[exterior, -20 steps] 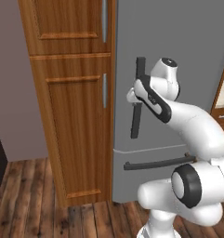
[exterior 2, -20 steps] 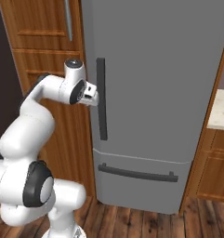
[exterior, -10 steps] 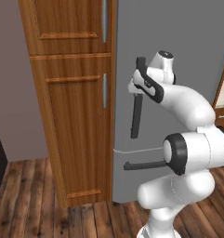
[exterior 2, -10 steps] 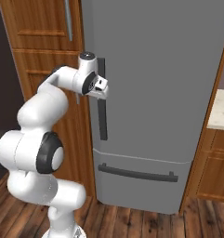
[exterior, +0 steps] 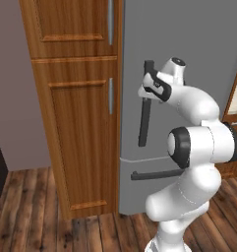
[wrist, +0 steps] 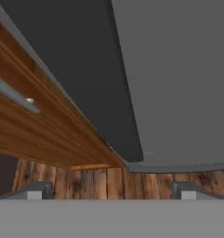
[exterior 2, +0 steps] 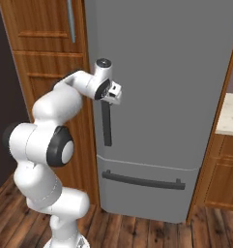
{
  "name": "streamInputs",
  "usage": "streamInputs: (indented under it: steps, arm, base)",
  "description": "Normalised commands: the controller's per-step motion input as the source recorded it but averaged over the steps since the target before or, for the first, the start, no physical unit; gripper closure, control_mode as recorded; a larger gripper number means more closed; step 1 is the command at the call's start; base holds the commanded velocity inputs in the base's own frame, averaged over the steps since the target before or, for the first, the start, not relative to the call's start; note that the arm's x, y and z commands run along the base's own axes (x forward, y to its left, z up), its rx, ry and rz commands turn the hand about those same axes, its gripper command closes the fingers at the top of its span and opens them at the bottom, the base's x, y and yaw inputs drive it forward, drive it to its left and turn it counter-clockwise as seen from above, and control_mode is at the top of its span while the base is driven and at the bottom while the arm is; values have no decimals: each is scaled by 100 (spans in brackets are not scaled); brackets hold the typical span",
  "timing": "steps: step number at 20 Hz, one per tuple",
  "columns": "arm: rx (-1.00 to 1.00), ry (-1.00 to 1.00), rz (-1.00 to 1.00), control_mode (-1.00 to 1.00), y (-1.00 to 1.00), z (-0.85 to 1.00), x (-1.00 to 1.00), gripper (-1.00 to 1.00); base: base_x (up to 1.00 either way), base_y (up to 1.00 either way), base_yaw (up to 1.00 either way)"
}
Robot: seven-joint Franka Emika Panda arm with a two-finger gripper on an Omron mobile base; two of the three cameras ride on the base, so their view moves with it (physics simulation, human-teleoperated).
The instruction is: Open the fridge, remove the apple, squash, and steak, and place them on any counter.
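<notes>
1. Left base view: fridge (exterior: 189,59), plain grey, door closed, stands just right of the brown cabinet (exterior: 75,123). Tool (exterior: 148,87) sits at the top of the dark vertical handle (exterior: 145,118); earlier it was lower on the bar.
2. Right base view: tool (exterior 2: 113,94) against handle top; drawer handle (exterior 2: 142,180) below.
3. Hand view: fingers (wrist: 36,190) spread wide, released, nothing between; grey door and dark handle ahead.
</notes>
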Motion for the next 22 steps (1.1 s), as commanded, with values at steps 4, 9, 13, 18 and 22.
streamInputs:
  steps: [4, 9, 13, 18, 22]
  arm:
    - [6, -41, 0, -100, -1, -48, 1, -100]
    - [6, -29, 0, -100, -1, -29, 16, -100]
    - [2, -1, 0, -100, 0, -1, 35, -100]
    - [2, 0, 0, -100, 0, -1, 48, -100]
    - [5, -4, 0, -100, 0, -17, 58, -100]
  base:
    - [0, 0, 0]
    - [0, 0, 0]
    - [0, 0, 0]
    - [0, 0, 0]
    - [0, 0, 0]
